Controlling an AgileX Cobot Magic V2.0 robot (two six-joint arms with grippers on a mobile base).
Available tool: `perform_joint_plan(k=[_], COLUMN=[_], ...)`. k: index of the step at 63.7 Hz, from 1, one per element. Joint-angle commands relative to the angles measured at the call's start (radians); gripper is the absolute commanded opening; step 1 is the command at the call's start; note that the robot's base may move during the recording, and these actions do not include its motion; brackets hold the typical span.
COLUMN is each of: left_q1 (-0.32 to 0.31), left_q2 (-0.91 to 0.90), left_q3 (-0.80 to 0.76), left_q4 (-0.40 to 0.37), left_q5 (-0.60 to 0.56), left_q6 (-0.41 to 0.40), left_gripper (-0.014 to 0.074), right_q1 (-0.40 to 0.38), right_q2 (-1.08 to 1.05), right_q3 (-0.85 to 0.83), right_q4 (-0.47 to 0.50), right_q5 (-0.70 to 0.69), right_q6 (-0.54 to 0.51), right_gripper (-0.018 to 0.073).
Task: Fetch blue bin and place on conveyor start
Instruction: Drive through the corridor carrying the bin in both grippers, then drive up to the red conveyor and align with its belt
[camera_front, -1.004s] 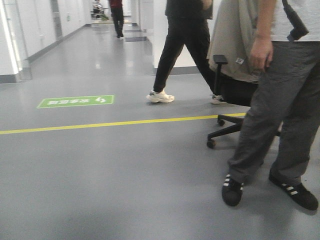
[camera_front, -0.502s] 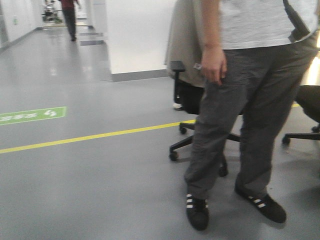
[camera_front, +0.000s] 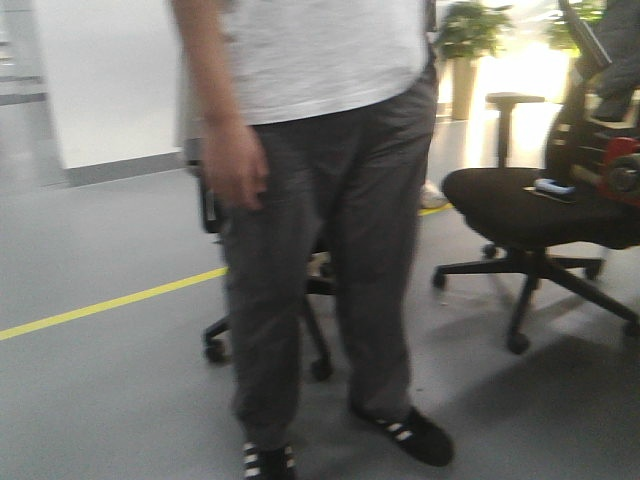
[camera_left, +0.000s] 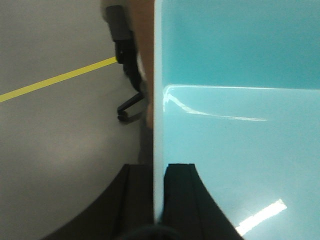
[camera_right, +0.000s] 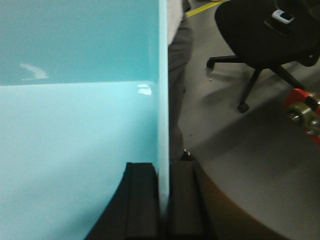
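A: Over the last second the front view has swung right. The green floor sign is gone, the person (camera_front: 320, 200) stands dead centre, and an office chair (camera_front: 530, 205) has come in.

B: So the base is turning, mid-transit. Load?

A: The blue bin (camera_left: 240, 140) is carried clear of the floor. The left gripper (camera_left: 159, 175) and right gripper (camera_right: 162, 175) are each pinched narrow on a rim wall.

B: The conveyor start isn't in view, and the person probably blocks the way.
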Motion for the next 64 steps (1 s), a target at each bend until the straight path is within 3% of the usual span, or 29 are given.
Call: perform_joint_plan(k=[1, 64], left_q1=[-0.004, -0.004], left_q2=[-0.015, -0.015], left_q3=[-0.01, -0.01], left_q4=[0.036, 0.036], left_q5=[-0.028, -0.028], left_q6=[-0.005, -0.005], left_gripper=[-0.0111, -0.0111], right_q1=[-0.002, -0.002], right_q2=[-0.014, -0.014], right_q3=[-0.013, -0.013], right_q4=[-0.032, -0.032], right_q5=[-0.024, -0.024], right_q6=[-0.004, -0.004], right_gripper=[-0.0151, -0.0151])
